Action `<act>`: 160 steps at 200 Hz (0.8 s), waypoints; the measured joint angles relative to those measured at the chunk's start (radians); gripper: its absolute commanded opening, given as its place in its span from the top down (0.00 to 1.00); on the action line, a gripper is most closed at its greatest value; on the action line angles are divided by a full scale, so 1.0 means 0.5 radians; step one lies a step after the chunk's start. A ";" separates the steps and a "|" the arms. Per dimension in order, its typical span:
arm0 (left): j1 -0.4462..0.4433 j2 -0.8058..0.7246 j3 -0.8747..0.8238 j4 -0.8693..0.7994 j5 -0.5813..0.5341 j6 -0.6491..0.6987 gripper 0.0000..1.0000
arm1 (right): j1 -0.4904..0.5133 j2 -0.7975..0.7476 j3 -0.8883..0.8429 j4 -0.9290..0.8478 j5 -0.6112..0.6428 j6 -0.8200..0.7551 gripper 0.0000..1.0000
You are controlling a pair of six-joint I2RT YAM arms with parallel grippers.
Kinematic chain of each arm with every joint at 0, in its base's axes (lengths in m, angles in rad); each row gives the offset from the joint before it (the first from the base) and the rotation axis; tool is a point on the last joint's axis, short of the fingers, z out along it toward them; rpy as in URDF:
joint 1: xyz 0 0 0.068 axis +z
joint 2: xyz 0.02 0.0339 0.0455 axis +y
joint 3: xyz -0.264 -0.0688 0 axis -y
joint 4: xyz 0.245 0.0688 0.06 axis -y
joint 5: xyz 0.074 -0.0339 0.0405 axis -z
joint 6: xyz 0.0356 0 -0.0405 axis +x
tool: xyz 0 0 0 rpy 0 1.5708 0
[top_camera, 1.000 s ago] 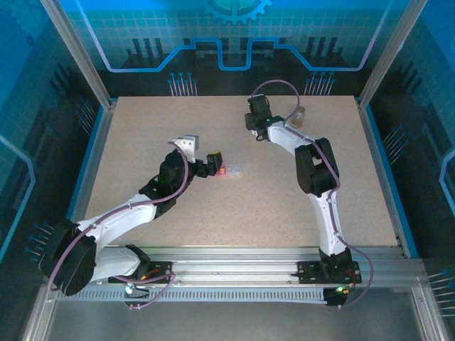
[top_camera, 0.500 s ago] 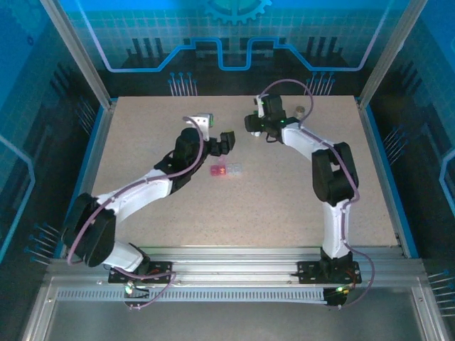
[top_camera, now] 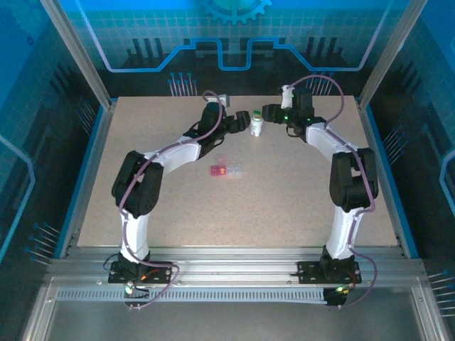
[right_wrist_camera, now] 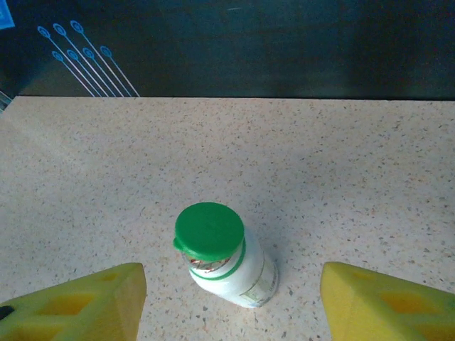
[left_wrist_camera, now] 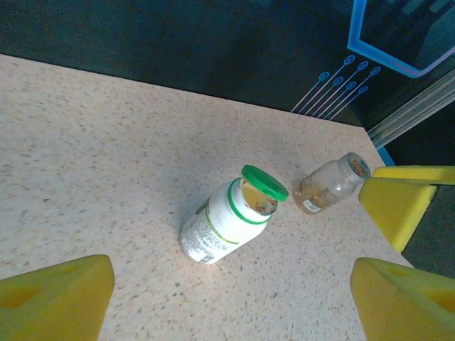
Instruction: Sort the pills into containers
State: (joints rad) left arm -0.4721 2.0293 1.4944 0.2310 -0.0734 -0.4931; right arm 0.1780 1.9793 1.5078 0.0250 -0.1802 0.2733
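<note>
The white bottle with the green cap (top_camera: pixel 256 125) stands upright at the far middle of the tabletop (top_camera: pixel 284 206). Its cap seems lifted a little at one side. It sits between the two claws, probably so that one can steady the body while the other works the cap. The left claw (left_wrist_camera: pixel 231 284) faces it from the left with jaws apart, touching nothing. The right claw (right_wrist_camera: pixel 233 288) faces it from the right, likewise spread and empty. A brownish vial (left_wrist_camera: pixel 330 186) sits near the bottle on its right; it is upright too. The clear container showing pink (top_camera: pixel 226 170) rests nearer, at mid-tabletop, well apart from both claws. The tabletop is speckled beige, ringed by an aluminium frame (top_camera: pixel 78 92) and dark walls (top_camera: pixel 298 42) with blue-lit patterns.
</note>
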 measured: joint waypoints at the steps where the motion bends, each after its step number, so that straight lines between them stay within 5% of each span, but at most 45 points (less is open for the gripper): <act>1: 0.000 0.005 0.008 0.000 0.004 0.000 0.13 | -0.001 0.004 0.002 0.002 -0.003 0.002 0.35; 73: 0.001 0.480 0.610 -0.137 0.140 -0.101 0.18 | -0.006 0.291 0.136 0.135 -0.175 0.233 0.38; 160: 0.069 0.634 0.775 -0.196 0.246 -0.262 0.27 | -0.035 0.362 0.151 0.214 -0.247 0.343 0.43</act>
State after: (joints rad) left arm -0.4377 2.3463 1.8820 0.1329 0.0498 -0.6239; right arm 0.1604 2.1605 1.5833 0.1318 -0.3038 0.4450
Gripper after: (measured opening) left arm 0.732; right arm 0.576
